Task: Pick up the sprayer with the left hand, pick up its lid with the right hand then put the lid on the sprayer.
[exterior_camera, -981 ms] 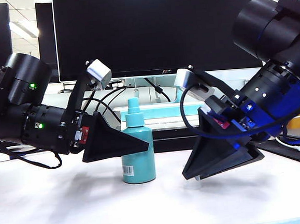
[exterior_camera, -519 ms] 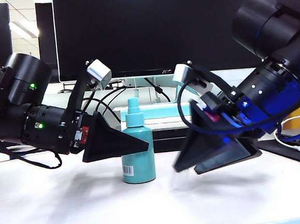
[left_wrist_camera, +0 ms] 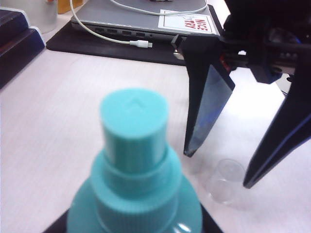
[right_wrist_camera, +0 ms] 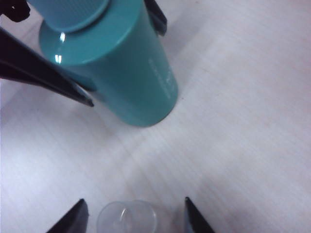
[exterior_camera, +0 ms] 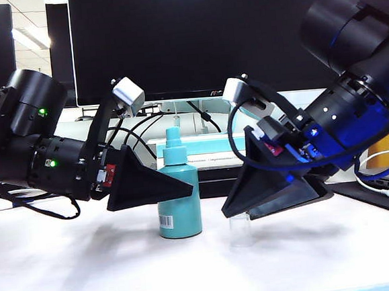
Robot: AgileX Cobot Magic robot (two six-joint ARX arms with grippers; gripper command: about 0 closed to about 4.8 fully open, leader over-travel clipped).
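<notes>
Still, lid [right_wrist_camera: 127,218] half cut off btwn open right gripper [right_wrist_camera: 133,216] fingers.

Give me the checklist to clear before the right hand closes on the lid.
1. Right hand open: ok.
2. Lid between its fingers: ok, wrist view shows one on each side.
3. Lid upright on the table: ok.
4. Sprayer upright, apart from the lid: ok.
5. Left hand at the sprayer's body: ok; firm grip: cannot tell.
6. Fingers low enough around the lid: cannot tell.
</notes>
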